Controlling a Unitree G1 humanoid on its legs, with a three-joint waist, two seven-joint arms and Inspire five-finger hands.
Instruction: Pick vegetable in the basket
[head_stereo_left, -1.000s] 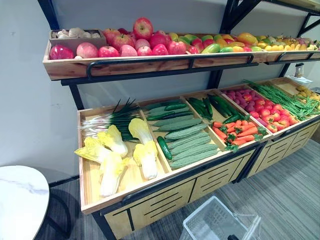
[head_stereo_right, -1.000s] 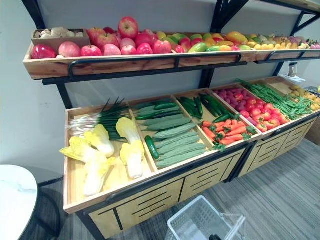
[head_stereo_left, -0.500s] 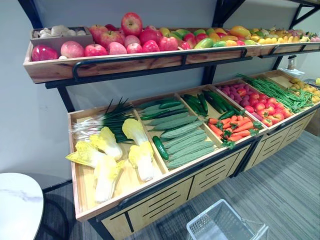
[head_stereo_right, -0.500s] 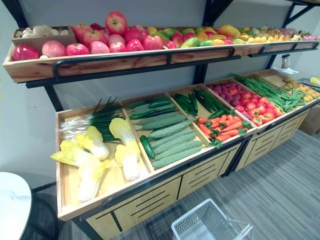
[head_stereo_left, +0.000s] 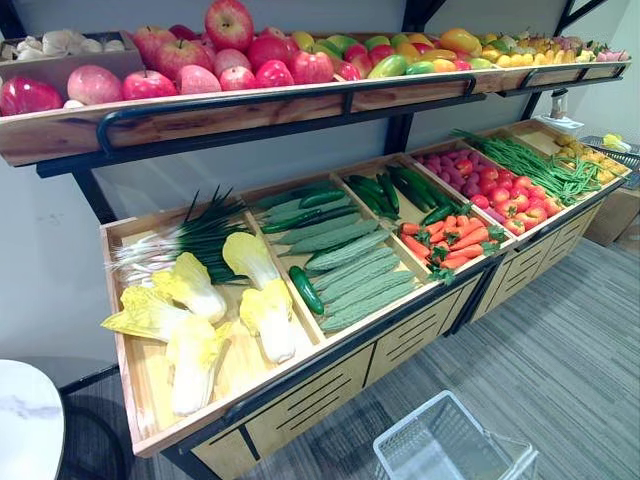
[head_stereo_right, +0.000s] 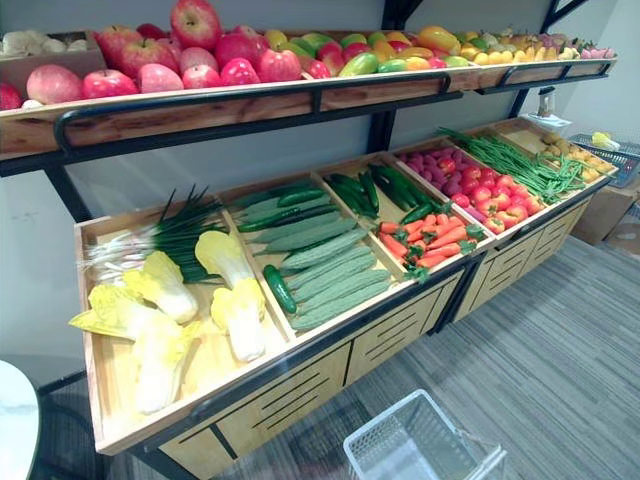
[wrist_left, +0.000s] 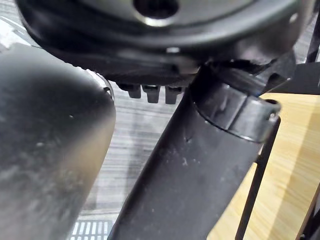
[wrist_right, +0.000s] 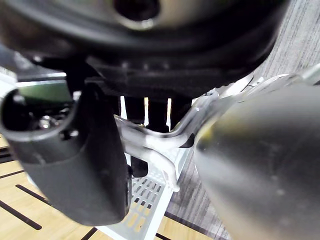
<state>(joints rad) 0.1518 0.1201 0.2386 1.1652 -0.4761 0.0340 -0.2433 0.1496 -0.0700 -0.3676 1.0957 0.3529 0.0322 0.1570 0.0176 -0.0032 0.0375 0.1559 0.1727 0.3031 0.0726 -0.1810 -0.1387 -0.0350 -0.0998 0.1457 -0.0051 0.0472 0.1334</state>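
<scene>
A white mesh basket (head_stereo_left: 450, 445) hangs low in front of the wooden stand (head_stereo_left: 300, 400). In the right wrist view my right hand (wrist_right: 150, 75) has its fingers (wrist_right: 147, 110) curled over the basket's pale handle (wrist_right: 150, 145). The stand's lower shelf holds spring onions (head_stereo_left: 190, 235), yellow-green cabbages (head_stereo_left: 255, 300), light green cucumbers (head_stereo_left: 355, 280), several dark cucumbers (head_stereo_left: 305, 290), carrots (head_stereo_left: 450, 240), round red fruit (head_stereo_left: 495, 190) and green beans (head_stereo_left: 520, 165). My left hand (wrist_left: 165, 60) shows in its wrist view, down beside the stand's wooden front (wrist_left: 290, 170) and touching no vegetable.
An upper shelf (head_stereo_left: 250, 110) carries apples (head_stereo_left: 230, 50), mangoes and other fruit above the vegetables. A round white table (head_stereo_left: 25, 425) stands at the lower left. A cardboard box (head_stereo_left: 615, 210) sits at the far right. Grey striped floor (head_stereo_left: 570, 350) lies before the stand.
The camera has moved, so the stand sits further left and looks a little closer. The vegetables lie as before, and the basket stays at the lower edge.
</scene>
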